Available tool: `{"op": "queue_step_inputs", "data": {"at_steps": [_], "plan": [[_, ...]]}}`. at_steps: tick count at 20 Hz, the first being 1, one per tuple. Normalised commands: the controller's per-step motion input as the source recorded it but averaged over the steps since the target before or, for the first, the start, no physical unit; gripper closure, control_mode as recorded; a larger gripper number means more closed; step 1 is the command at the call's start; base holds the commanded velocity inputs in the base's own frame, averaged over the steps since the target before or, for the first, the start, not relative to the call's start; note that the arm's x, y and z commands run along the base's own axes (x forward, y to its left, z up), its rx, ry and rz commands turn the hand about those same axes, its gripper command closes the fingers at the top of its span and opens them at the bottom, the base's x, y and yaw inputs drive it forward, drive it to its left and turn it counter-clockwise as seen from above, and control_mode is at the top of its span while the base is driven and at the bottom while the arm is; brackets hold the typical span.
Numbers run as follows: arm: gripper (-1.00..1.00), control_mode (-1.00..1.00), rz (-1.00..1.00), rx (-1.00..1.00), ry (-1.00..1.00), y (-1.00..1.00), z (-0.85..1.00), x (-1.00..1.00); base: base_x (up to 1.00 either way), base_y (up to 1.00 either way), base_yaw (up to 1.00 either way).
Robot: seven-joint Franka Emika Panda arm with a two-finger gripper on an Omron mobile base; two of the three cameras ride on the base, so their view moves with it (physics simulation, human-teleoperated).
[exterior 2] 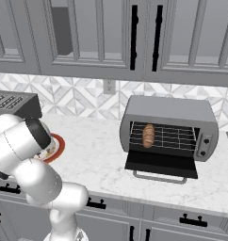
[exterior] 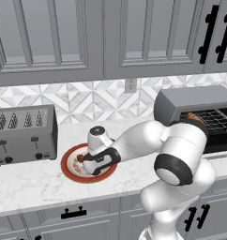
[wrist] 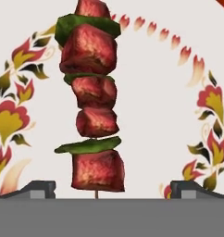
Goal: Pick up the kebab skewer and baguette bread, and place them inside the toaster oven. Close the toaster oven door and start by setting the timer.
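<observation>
Your end effector (wrist: pixel 112 190) hangs low over the plate (exterior: pixel 68 165), jaws spread wide, gripping nothing, with a fingertip (wrist: pixel 39 189) on either side of the skewer's near end. On the bench (exterior 2: pixel 101 160) you see the toaster oven (exterior 2: pixel 168 127) at the right, its door (exterior 2: pixel 160 164) dropped open. The baguette bread (exterior 2: pixel 148 135) lies on the wire rack inside. Left of it stands the slotted toaster (exterior: pixel 24 133). The kebab skewer (wrist: pixel 93 106) lies on the plate between the fingertips.
</observation>
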Motion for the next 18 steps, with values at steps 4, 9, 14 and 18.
{"op": "queue_step_inputs", "data": {"at_steps": [4, 9, 14, 18], "plan": [[1.0, -1.0, 0.0, 0.0, 0.0, 0.34, -0.05, 0.07, 0.0, 0.0, 0.0], [1.0, -1.0, 0.0, 0.0, 0.0, 0.23, -0.14, 0.15, 0.0, 0.0, 0.0], [1.0, -1.0, 0.01, 0.0, 0.0, -0.01, -0.25, 0.0, 0.0, 0.0, 0.0], [1.0, -1.0, 0.04, 0.03, 0.0, -0.01, -0.08, -0.06, 0.0, 0.0, 0.0]]}}
